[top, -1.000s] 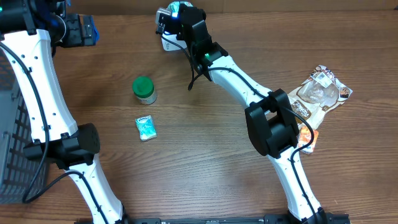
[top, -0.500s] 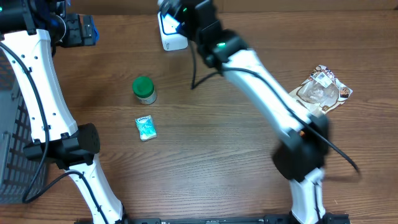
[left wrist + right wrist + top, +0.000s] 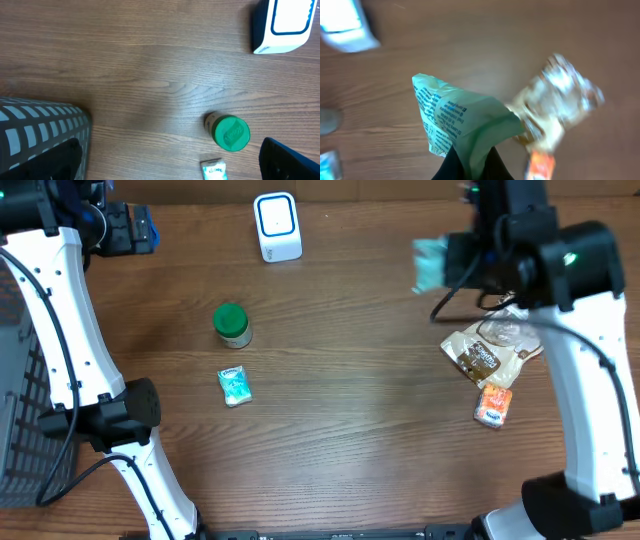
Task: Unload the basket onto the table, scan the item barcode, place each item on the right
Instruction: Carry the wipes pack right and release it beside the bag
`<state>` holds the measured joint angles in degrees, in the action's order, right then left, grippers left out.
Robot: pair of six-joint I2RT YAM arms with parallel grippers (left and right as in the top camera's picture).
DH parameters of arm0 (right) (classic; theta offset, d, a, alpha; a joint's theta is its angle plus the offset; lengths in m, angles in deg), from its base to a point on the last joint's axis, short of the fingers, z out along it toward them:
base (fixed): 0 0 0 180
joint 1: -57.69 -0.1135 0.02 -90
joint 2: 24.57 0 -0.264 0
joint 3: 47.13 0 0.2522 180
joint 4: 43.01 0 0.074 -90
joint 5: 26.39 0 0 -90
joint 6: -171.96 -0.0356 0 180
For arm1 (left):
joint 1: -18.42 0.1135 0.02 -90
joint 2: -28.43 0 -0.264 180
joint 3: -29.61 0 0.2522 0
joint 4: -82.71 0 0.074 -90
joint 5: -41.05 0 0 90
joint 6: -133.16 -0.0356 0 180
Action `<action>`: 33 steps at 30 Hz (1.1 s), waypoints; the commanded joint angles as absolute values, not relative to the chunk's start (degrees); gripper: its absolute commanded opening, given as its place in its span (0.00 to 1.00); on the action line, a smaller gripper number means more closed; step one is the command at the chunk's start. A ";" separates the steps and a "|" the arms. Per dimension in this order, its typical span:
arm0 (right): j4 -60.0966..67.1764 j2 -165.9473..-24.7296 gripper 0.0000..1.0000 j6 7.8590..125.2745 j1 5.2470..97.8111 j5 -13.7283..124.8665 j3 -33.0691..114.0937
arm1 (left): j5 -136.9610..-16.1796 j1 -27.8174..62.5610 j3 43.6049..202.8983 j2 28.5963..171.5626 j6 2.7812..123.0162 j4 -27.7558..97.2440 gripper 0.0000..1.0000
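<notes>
The grey mesh basket [image 3: 18,410] stands at the left edge of the tabletop [image 3: 350,440]. Only its rim and wall show, so I cannot tell what lies in it. The jar [image 3: 231,324] with the green lid stands left of middle, lid on (its contents are hidden).

My right pincer [image 3: 470,159] is clamped tight on one end of the pale green packet [image 3: 462,122], holding it up at the far right. That is well apart from the white-and-blue scanner [image 3: 278,226], which stands at the far edge, to the packet's left. My left pincer [image 3: 176,159] gapes wide at the far left with nothing between its fingers.

Counted, there are one basket, one jar, one scanner and four packets. The packets are the green one I hold, a small blue packet [image 3: 234,386] just nearer than the jar, a clear-and-brown bag [image 3: 488,348] on the right, and an orange packet [image 3: 492,404] just beside the bag on its near side.
</notes>
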<state>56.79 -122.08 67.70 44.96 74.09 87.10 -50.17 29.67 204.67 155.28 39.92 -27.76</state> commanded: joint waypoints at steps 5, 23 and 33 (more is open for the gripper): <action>53.56 -122.74 0.04 60.86 57.14 67.93 72.83 | -49.99 29.27 205.11 153.57 39.28 -27.84 1.00; 31.00 -122.74 0.67 60.84 81.57 54.53 40.55 | -49.99 29.27 205.11 153.57 39.28 -27.84 1.00; 40.45 -122.56 0.71 64.77 80.65 54.47 50.91 | -49.99 29.27 205.11 153.57 39.28 -27.84 0.99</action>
